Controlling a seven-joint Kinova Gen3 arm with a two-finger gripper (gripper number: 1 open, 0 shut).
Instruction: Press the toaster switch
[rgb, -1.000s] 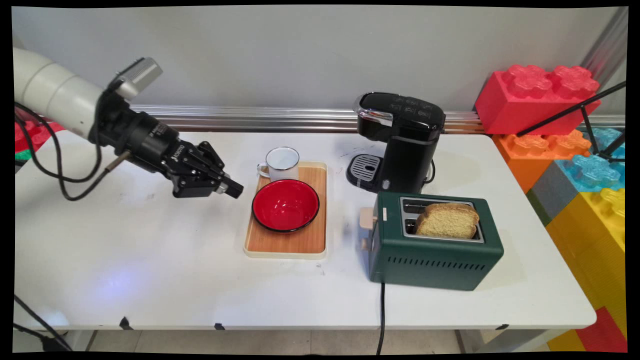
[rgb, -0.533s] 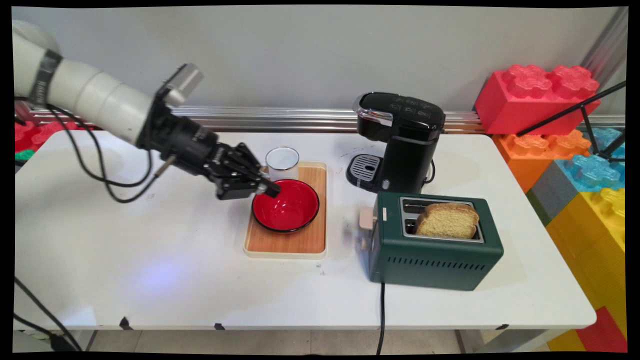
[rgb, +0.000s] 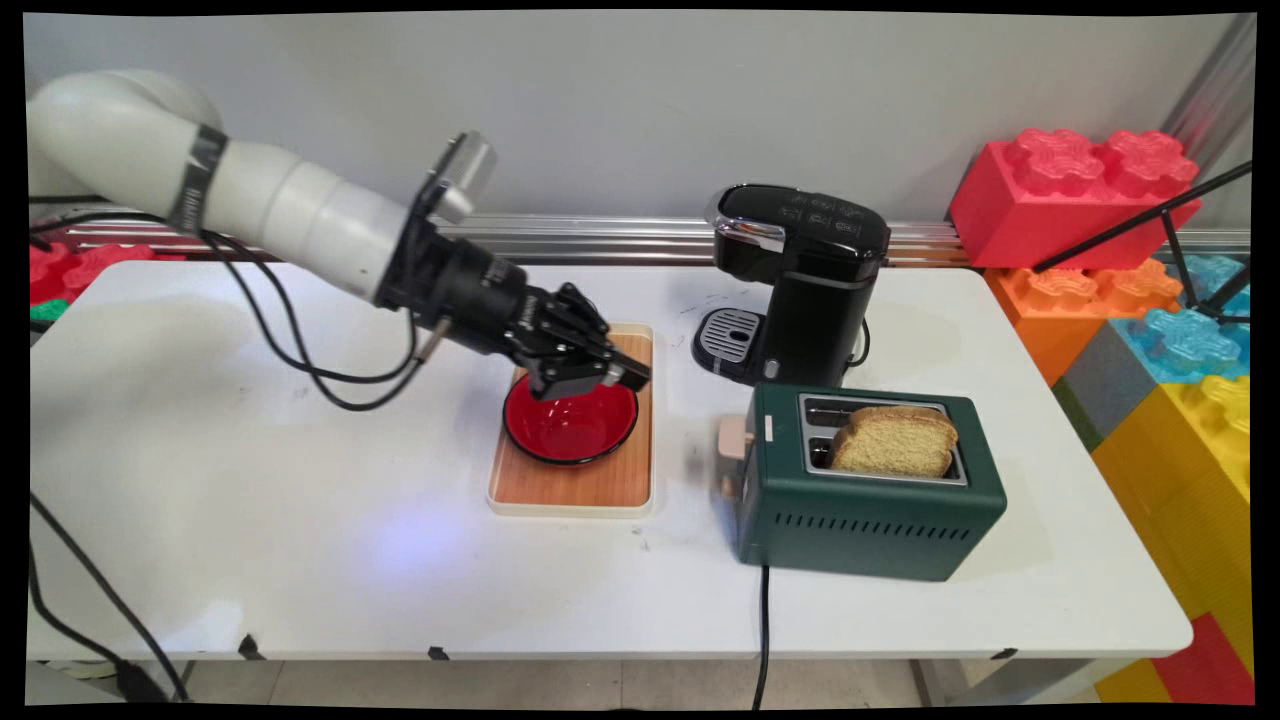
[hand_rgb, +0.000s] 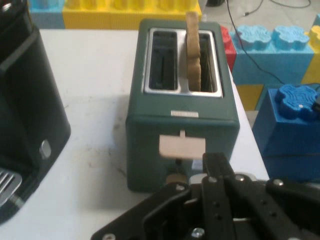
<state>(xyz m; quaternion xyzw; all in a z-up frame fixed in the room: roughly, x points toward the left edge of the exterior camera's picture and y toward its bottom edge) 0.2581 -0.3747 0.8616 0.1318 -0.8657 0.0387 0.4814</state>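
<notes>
The gripper (rgb: 628, 378) hangs over the far rim of the red bowl (rgb: 570, 432), above it and apparently not touching, though the main view doesn't quite settle that gap. It holds nothing that shows. Whether it is spread or pressed together I can't tell: the black linkage blocks that in both views.

The bowl sits on a wooden tray (rgb: 600, 487) in the middle of the white table (rgb: 300, 520). The arm comes in from the upper left and crosses the tray's far left corner, with black cables (rgb: 300, 352) looping below it.

To the right, well apart from the gripper, stands a green two-slot toaster (rgb: 870, 525). One bread slice (rgb: 895, 442) stands up out of it. In the hand view the toaster is straight ahead, its pale lever (hand_rgb: 181, 146) facing the camera, the slice in one slot and the other slot empty. A black coffee machine (rgb: 812, 290) stands just behind the toaster, at the left edge of the hand view.

For careful handling here, as I judge it: the gripper is low and close over the bowl's rim, so sideways travel wants height first. The coffee machine crowds one side of the line to the toaster. The hanging cables pass close to the tray's left edge.
</notes>
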